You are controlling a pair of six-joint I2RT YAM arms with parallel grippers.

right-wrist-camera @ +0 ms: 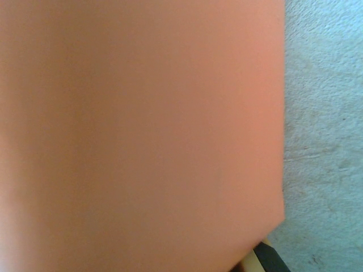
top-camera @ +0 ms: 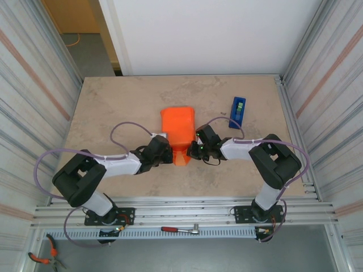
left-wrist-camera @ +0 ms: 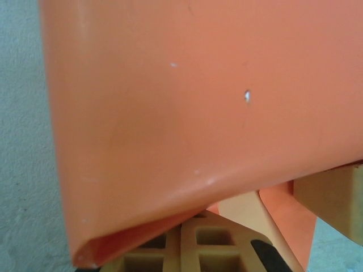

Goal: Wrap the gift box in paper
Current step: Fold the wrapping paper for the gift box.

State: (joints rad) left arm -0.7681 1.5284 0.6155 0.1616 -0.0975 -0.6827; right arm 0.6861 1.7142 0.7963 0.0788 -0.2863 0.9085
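Observation:
The orange paper [top-camera: 178, 126] lies folded into a bundle at the table's middle, and the gift box is hidden under it. A small near flap [top-camera: 181, 158] of the sheet sticks out toward the arms. My left gripper [top-camera: 168, 152] sits at the flap's left side and my right gripper [top-camera: 193, 150] at its right, both shut on the paper's near end. In the left wrist view the paper [left-wrist-camera: 198, 102] curls over a tan latticed finger [left-wrist-camera: 218, 243]. In the right wrist view the paper [right-wrist-camera: 142, 130] covers the jaws, with one fingertip [right-wrist-camera: 271, 262] peeking out below.
A blue tape dispenser [top-camera: 237, 111] stands right of the bundle, behind the right arm. Metal frame walls close in the beige table [top-camera: 113, 107] on both sides. A ratchet tool [top-camera: 180, 229] lies on the rail in front of the arm bases.

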